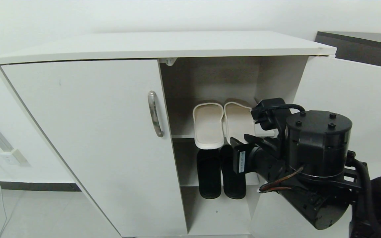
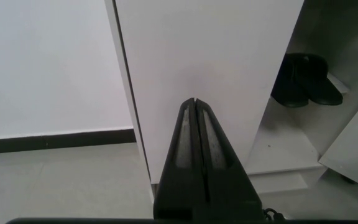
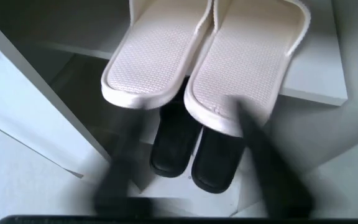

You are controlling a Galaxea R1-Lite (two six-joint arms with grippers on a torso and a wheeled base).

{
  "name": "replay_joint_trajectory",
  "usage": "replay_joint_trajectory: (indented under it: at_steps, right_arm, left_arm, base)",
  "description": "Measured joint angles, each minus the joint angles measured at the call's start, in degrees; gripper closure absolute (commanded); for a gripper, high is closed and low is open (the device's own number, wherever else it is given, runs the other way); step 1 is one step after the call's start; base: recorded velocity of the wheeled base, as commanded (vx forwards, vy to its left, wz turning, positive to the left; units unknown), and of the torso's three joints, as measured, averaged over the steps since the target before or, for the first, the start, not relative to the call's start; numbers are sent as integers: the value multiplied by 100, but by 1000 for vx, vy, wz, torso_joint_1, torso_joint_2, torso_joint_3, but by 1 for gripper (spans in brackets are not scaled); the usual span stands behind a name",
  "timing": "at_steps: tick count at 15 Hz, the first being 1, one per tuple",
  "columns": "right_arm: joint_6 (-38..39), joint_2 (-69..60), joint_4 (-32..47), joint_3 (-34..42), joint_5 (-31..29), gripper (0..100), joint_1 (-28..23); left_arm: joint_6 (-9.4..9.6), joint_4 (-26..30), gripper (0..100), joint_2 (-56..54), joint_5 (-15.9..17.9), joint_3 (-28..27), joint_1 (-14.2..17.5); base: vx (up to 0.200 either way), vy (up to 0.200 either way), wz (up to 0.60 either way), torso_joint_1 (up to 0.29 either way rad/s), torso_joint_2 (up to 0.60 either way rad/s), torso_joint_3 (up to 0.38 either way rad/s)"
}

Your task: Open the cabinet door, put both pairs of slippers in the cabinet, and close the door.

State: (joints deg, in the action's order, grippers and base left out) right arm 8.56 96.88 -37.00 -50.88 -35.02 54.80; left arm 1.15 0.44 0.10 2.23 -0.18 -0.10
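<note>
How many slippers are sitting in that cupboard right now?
4. Two white slippers side by side on the upper shelf, two black slippers on the lower shelf. The closed left door could hide more.

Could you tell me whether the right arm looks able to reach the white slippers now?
Probably yes: the right door is open, and the open right end effector faces the white slippers unobstructed.

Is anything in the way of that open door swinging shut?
Yes: the right tool hangs in the opening before the white slippers, whose ends overhang their shelf and might catch the open door.
</note>
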Motion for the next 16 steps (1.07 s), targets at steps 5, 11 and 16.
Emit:
replay_joint_trajectory:
  at_steps: [5, 11, 16]
  right_arm:
    - [-2, -13, 2, 56, -22, 100, 9]
    - [2, 23, 0, 72, -30, 100, 9]
    - [4, 91, -11, 76, -41, 100, 18]
  left_arm:
    - [-2, -1, 100, 0, 1, 0, 0]
    - [0, 2, 100, 0, 4, 0, 0]
    - [0, 0, 100, 0, 4, 0, -1]
  base:
    - [0, 0, 0, 0, 0, 0]
    - [-100, 0, 0, 3, 1, 2]
    - [-200, 0, 0, 0, 3, 4]
